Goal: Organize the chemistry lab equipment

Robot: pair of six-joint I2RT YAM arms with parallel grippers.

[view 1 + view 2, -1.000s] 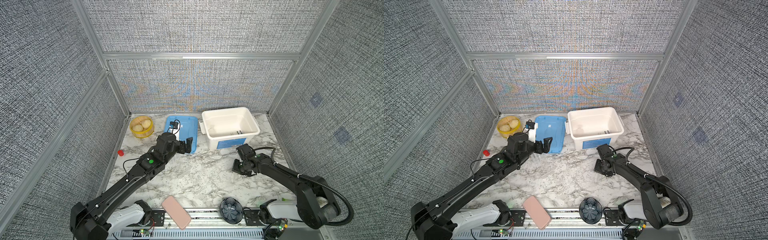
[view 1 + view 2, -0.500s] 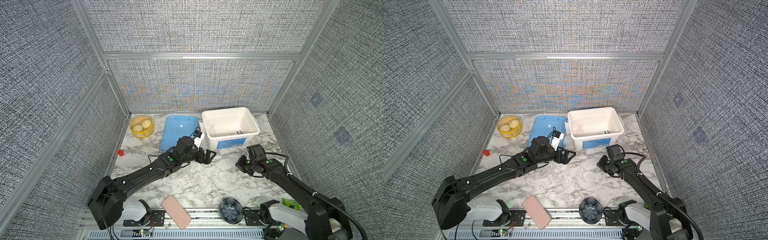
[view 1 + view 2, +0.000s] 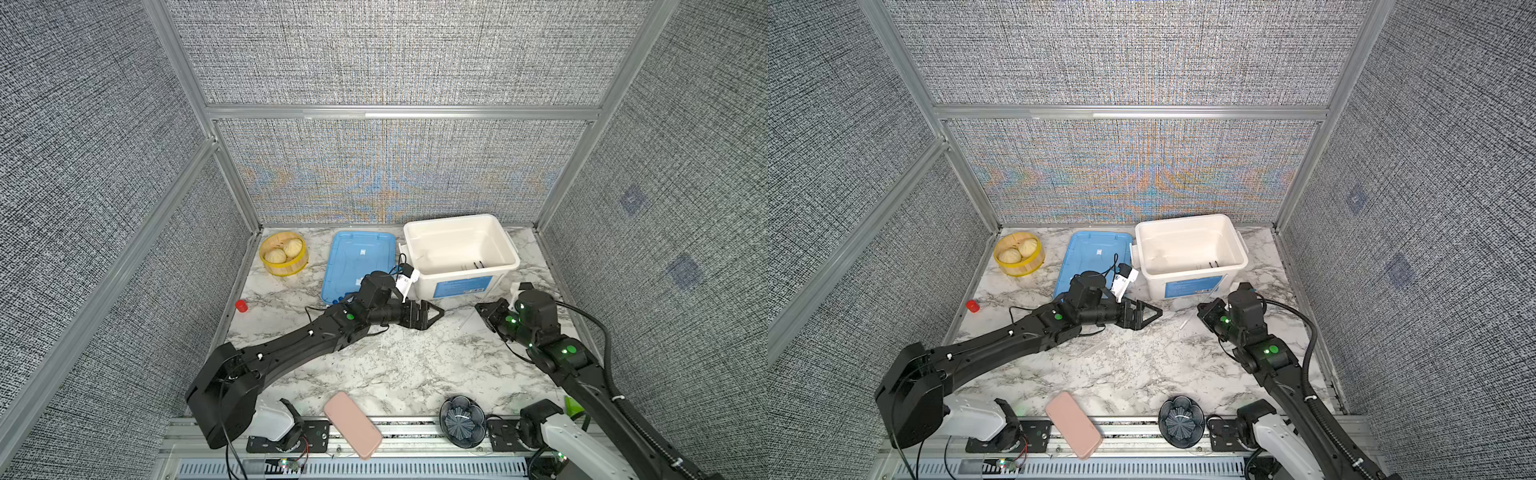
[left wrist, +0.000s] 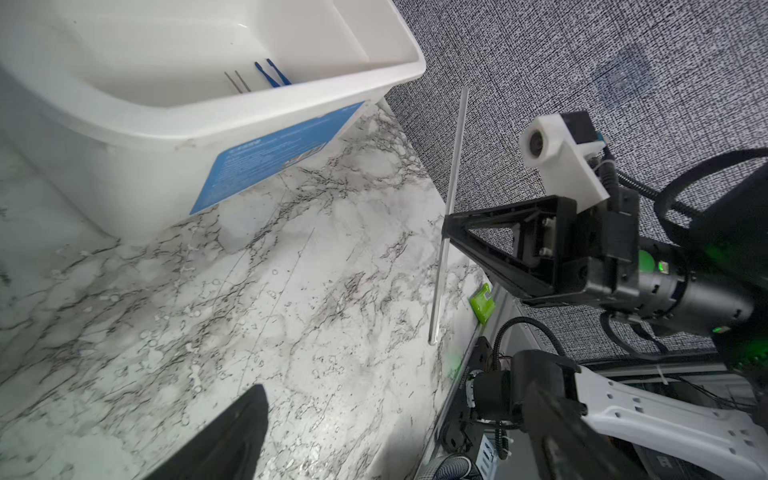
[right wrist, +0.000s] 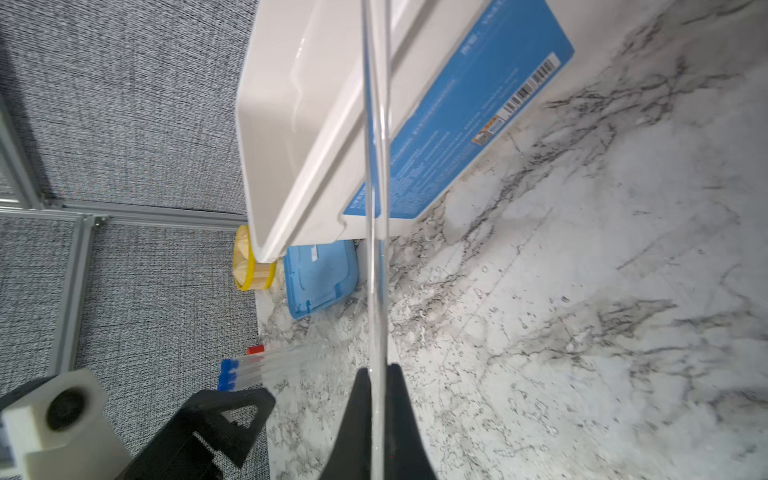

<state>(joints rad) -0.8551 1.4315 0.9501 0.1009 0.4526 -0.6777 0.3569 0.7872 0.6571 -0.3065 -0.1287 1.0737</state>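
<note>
My right gripper (image 3: 485, 312) (image 5: 376, 374) is shut on the long thin white stick (image 4: 451, 187) (image 5: 375, 174), held in front of the white bin (image 3: 457, 286), which the stick rises past. Facing it from the left, my left gripper (image 3: 434, 311) (image 3: 1152, 312) stands open and empty. Both of its fingers (image 4: 232, 436) show in the left wrist view. Dark blue tweezers (image 4: 272, 75) and thin silver tweezers (image 4: 237, 81) lie inside the bin. Three clear tubes with blue caps (image 5: 249, 370) lie on the marble beyond the left gripper in the right wrist view.
A blue lid (image 3: 357, 266) lies left of the bin, with a yellow steamer basket (image 3: 284, 253) of buns at the back left. A small red cup (image 3: 241, 306) stands by the left wall. A pink phone (image 3: 352, 424) and a dark flower-shaped bowl (image 3: 462, 420) sit at the front edge.
My left gripper has swept right from over the blue lid to in front of the bin, staying open. The right arm has risen and turned, still gripping the stick.
</note>
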